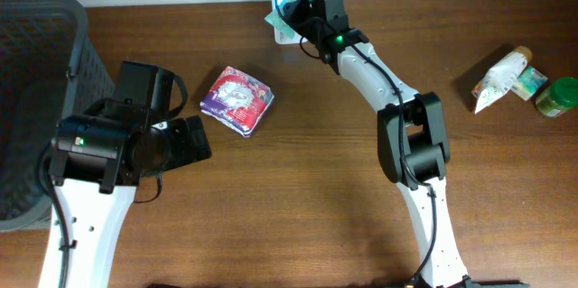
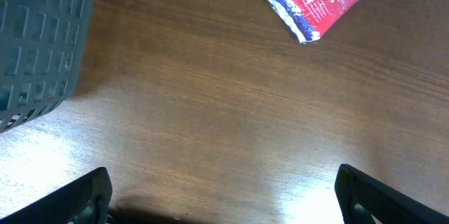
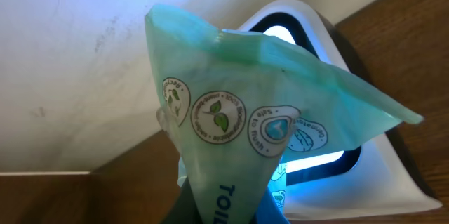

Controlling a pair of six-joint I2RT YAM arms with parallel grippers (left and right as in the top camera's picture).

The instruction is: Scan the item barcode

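Observation:
My right gripper (image 1: 302, 13) is at the table's back edge, shut on a pale green packet (image 1: 284, 21) printed with round leaf emblems. In the right wrist view the packet (image 3: 245, 133) rises from between the jaws, right in front of the white scanner (image 3: 393, 182), whose window (image 3: 312, 161) glows blue behind it. No barcode shows on the face turned to the camera. Far from the scanner, my left gripper (image 1: 194, 139) hangs over bare wood with its fingers (image 2: 88, 196) wide apart, open and holding nothing.
A purple and red packet (image 1: 237, 98) lies flat between the arms, just ahead of the left gripper. A dark grey slotted basket (image 1: 36, 71) stands at the left edge. At the far right lie a white pouch (image 1: 501, 78), a small box (image 1: 531, 82) and a green jar (image 1: 557, 97).

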